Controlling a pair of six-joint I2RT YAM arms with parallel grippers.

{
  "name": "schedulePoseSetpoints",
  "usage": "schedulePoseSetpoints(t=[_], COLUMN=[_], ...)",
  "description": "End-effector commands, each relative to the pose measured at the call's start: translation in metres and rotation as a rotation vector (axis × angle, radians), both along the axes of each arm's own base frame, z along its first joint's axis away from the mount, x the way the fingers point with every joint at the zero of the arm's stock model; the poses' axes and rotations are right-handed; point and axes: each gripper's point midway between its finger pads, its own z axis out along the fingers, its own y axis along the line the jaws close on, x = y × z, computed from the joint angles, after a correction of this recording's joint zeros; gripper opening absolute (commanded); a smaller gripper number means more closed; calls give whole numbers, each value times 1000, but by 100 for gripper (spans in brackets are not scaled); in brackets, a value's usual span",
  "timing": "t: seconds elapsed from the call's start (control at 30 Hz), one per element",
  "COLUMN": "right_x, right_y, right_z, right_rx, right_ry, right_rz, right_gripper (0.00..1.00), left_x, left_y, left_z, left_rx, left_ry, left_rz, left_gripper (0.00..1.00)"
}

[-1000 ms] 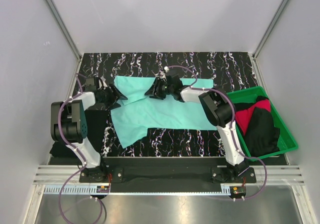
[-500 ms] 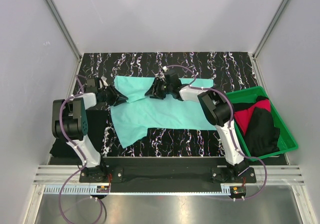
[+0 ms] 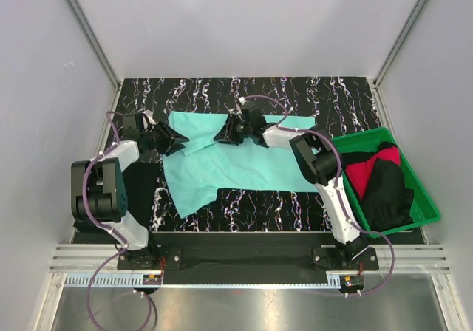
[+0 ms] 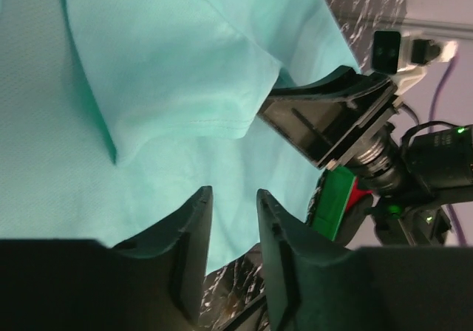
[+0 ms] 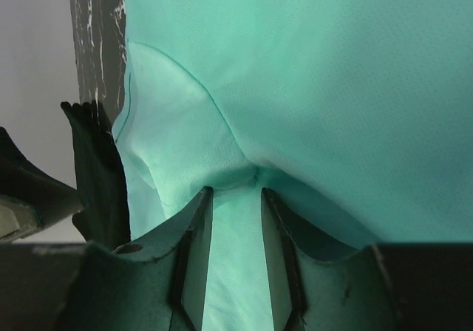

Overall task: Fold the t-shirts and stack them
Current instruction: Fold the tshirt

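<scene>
A turquoise t-shirt (image 3: 236, 165) lies spread on the black marbled mat (image 3: 295, 94). My left gripper (image 3: 171, 140) is at the shirt's left edge. In the left wrist view its fingers (image 4: 196, 257) stand a narrow gap apart over the shirt's edge (image 4: 185, 72), with nothing pinched between them. My right gripper (image 3: 224, 135) is on the shirt near its far edge. There its jaws (image 5: 235, 190) stand part open over the turquoise cloth (image 5: 332, 72), with nothing pinched between them yet. A red t-shirt (image 3: 366, 174) and a black t-shirt (image 3: 388, 190) lie in the tray.
The green tray (image 3: 429, 213) sits at the right edge of the mat. Dark black cloth (image 3: 144, 190) lies at the near left beside the left arm. Enclosure walls stand on the left, right and far sides.
My left jaws have narrowed and that gripper has shifted slightly toward the far side. My right jaws have drawn in over the cloth. The shirt has barely moved.
</scene>
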Motion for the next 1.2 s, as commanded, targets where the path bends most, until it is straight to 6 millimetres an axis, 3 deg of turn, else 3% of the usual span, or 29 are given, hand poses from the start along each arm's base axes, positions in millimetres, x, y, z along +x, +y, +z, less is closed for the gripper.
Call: schedulePoseSetpoints(t=[0.0,0.1,0.23,0.47,0.63,0.77,0.9,1.07,1.17], right_x=[12,15,17,20,25,26,25,21,19], right_y=[13,17,19,19,24,27,26,26,26], right_z=[11,8,8,8,9,8,17,33,36], right_rx=[33,40,43,45,62,70,78,92,93], right_ry=[-28,-20,-17,-23,-33,-27,-27,-24,-15], right_rz=[-4,-10,-22,-38,-32,-31,-32,-33,-15], right_gripper=[40,41,40,30,28,13,3,2,1], left_x=[5,-1,-5,13,14,14,17,27,32], left_y=[11,15,17,20,24,25,25,23,19], left_z=[9,-5,-27,-44,-49,-56,-58,-59,-54], left_rx=[81,107,125,126,152,151,141,117,76], left_ry=[-16,26,60,52,59,69,64,58,43], left_rz=[13,8,14,7,19,16,32,37,43], left_gripper=[46,58,61,57,57,57,54,48,31])
